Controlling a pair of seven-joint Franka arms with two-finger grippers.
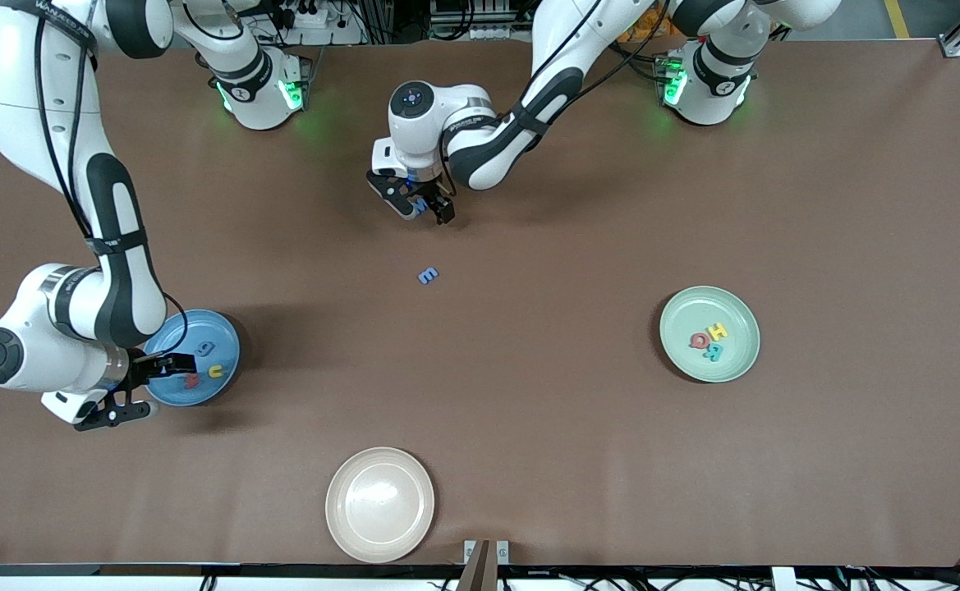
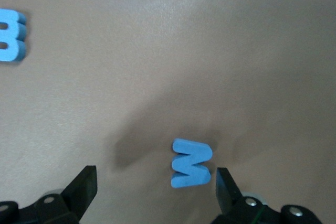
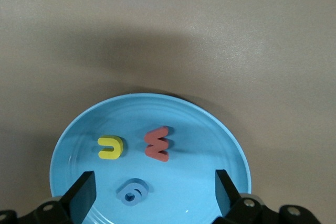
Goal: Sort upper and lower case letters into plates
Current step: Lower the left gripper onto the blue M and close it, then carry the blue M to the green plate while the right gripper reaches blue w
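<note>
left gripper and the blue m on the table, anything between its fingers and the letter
Nothing. In the left wrist view the blue M lies on bare table between the open left gripper fingers, closer to one finger, with only brown surface in the gaps.

front view: blue plate [image 1: 218, 345] partly covered by the right arm in the lower left of the frame; its rim there is hidden. blue letter m [image 1: 420, 205] mostly masked between the left gripper [image 1: 420, 208] fingers, upper centre. left wrist view: second blue letter [image 2: 11, 34] cut by the left edge, shape incomplete. right wrist view: blue plate's lower rim cut off by the bottom edge. letters in the green plate [image 1: 741, 361] too small to read surely.
</note>
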